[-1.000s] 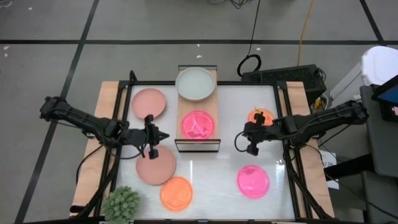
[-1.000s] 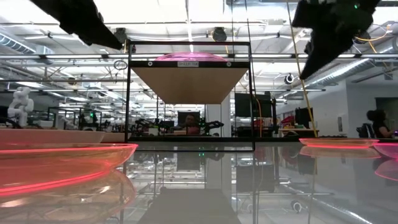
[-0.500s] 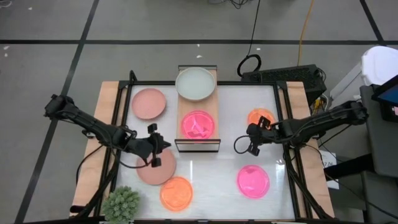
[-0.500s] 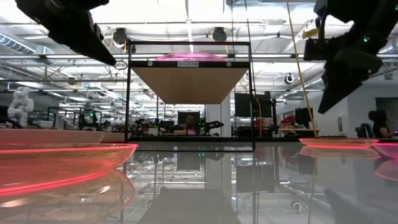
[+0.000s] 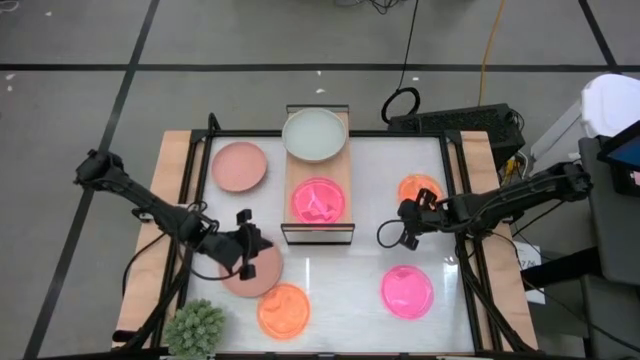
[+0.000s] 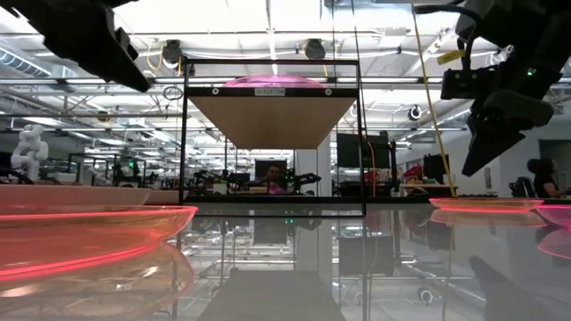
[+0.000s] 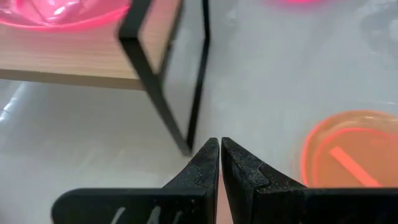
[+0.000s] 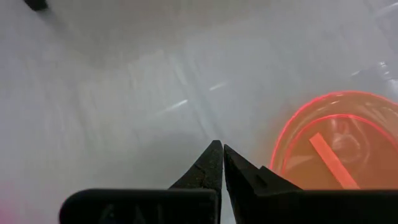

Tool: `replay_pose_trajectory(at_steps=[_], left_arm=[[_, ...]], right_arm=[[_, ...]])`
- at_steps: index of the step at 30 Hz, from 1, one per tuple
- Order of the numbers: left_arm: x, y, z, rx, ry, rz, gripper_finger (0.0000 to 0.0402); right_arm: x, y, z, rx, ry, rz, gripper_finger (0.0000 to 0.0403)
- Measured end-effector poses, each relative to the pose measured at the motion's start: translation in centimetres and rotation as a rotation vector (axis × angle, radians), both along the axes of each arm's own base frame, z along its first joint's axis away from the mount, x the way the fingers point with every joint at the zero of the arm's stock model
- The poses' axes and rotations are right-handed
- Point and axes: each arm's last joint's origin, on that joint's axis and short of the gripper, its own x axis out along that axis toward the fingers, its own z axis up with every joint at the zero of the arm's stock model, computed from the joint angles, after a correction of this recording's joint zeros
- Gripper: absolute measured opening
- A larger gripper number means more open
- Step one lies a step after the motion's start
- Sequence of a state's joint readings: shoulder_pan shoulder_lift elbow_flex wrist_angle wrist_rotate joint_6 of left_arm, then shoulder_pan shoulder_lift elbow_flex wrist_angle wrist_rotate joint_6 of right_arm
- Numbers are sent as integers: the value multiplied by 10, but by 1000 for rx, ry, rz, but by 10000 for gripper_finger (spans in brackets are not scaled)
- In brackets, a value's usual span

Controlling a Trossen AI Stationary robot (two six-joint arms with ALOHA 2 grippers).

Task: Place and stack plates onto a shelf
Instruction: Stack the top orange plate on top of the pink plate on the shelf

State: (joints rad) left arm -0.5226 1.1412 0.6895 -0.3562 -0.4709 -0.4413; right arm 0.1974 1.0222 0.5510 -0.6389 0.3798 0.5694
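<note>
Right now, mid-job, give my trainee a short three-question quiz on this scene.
1. True or false: the shelf already holds two plates.
2. Over which plate does the left gripper hover? A) dusty pink plate B) pale green plate C) hot pink plate on the table
3. Fill in: the right gripper hangs over bare table near the small ____ plate.

Key: 1 true, the pale green plate and a hot pink plate; 2 A; 3 orange.

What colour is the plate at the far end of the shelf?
Pale green; the plate shows best in the high view, on the shelf.
</note>
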Motion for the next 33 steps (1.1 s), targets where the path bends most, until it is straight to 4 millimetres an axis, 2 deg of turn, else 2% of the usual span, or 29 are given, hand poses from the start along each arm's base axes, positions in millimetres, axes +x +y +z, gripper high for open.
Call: replay_pose_trajectory(at_steps=[9, 15, 22, 26, 33], left_arm=[[-3, -14, 4, -44, -54, -52, 24], [-3, -15, 5, -81, -63, -27, 24], [-3, -15, 5, -90, -64, -19, 24], [-2, -15, 4, -96, -62, -13, 24], [2, -22, -8, -79, -22, -19, 24]], right_arm=[[-5, -1, -9, -14, 20, -10, 0], [-8, -2, -18, -19, 29, -2, 0], [-10, -3, -19, -48, 50, 25, 4], [-13, -5, -23, -117, 71, 12, 35], [-20, -7, -44, -112, 41, 19, 111]])
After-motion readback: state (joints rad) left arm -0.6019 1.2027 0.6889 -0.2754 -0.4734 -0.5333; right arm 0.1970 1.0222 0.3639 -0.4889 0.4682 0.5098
